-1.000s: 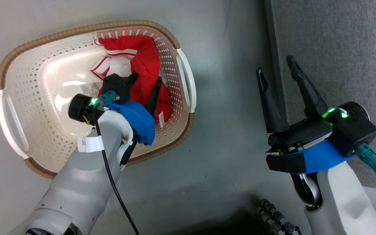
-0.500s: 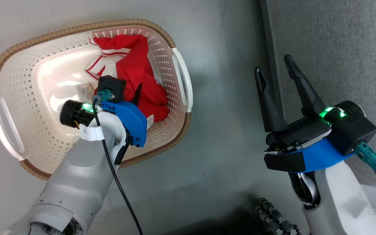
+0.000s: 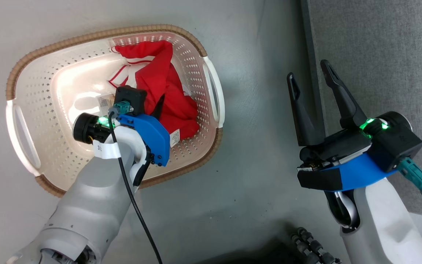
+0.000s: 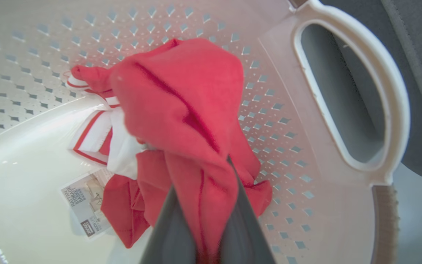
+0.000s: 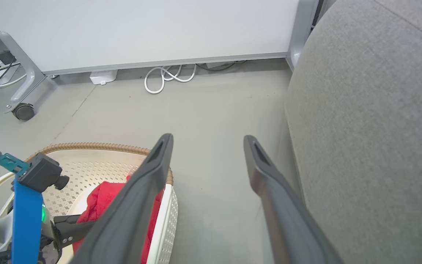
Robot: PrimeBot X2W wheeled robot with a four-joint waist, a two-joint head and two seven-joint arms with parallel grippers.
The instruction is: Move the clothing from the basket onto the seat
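Note:
The cream perforated basket (image 3: 24,91) with a brown rim stands on the floor at the left. Bright red clothing (image 3: 167,84) with white trim lies bunched against its right wall. My left gripper (image 3: 158,107) reaches down into the basket and is shut on a fold of the red clothing (image 4: 181,110), which is pinched between its grey fingers (image 4: 247,227). My right gripper (image 3: 308,71) hovers open and empty over the floor beside the light-grey seat (image 3: 379,55). In the right wrist view, open fingers (image 5: 145,183) frame bare floor between the basket (image 5: 97,146) and the seat (image 5: 372,128).
A printed label (image 4: 82,205) is stuck on the basket's base. By the white wall panel lie a coiled white cable (image 5: 167,77) and a power strip (image 5: 103,77). A caster wheel (image 5: 22,112) stands at the far left. Grey floor separates basket and seat.
My left gripper has closed from open onto the red clothing, gathering the fabric into a tighter bunch. The head camera has shifted slightly. The right gripper stays open in place.

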